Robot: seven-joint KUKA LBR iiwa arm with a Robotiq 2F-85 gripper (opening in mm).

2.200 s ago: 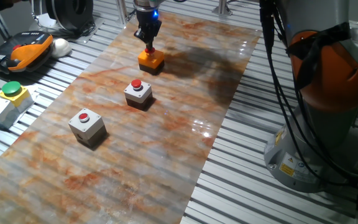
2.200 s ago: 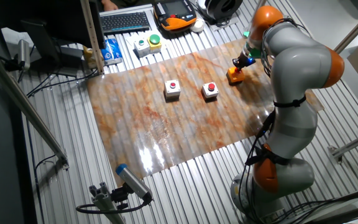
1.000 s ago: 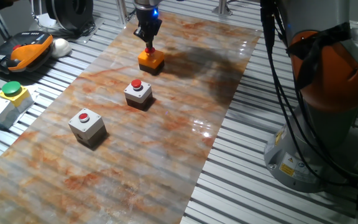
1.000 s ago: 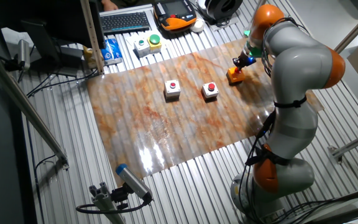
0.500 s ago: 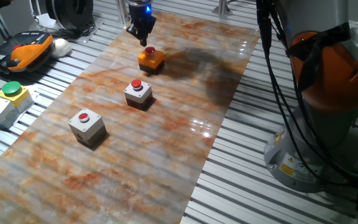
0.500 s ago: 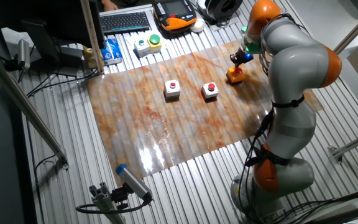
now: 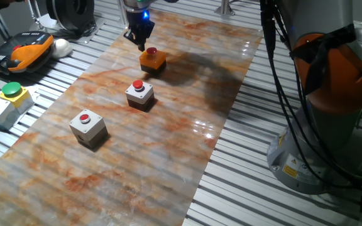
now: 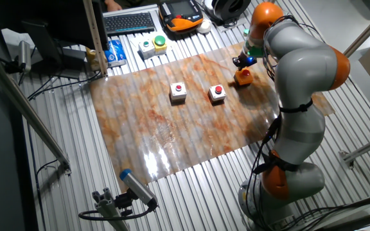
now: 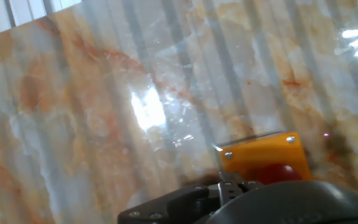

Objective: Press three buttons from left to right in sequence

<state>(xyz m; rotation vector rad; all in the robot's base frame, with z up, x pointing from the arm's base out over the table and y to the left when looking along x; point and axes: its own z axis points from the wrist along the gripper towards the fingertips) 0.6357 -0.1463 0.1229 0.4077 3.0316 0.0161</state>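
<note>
Three red-topped boxes (image 7: 137,93) line the marbled desk (image 7: 187,107); the flat orange one (image 7: 152,59) lies farthest, the hand (image 7: 140,39) raised just beside it, holding nothing, finger gap indiscernible. A good press calls for a centred, vertical descent.

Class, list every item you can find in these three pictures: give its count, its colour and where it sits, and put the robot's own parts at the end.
Grey-white button boxes: two, red buttons on top, near and middle of the marbled mat.
Orange button box: one, red button, far end of the mat, just below the gripper.
Green-button boxes: two, one grey-white and one yellow, off the mat on the slatted table.
Handheld controller: one, black and orange, beside the mat.
White ball: one, next to the controller.
Keyboard: one, dark, behind the table.
Robot arm: one, grey and orange.
Gripper: one, black with a blue light, raised beside the orange box.
</note>
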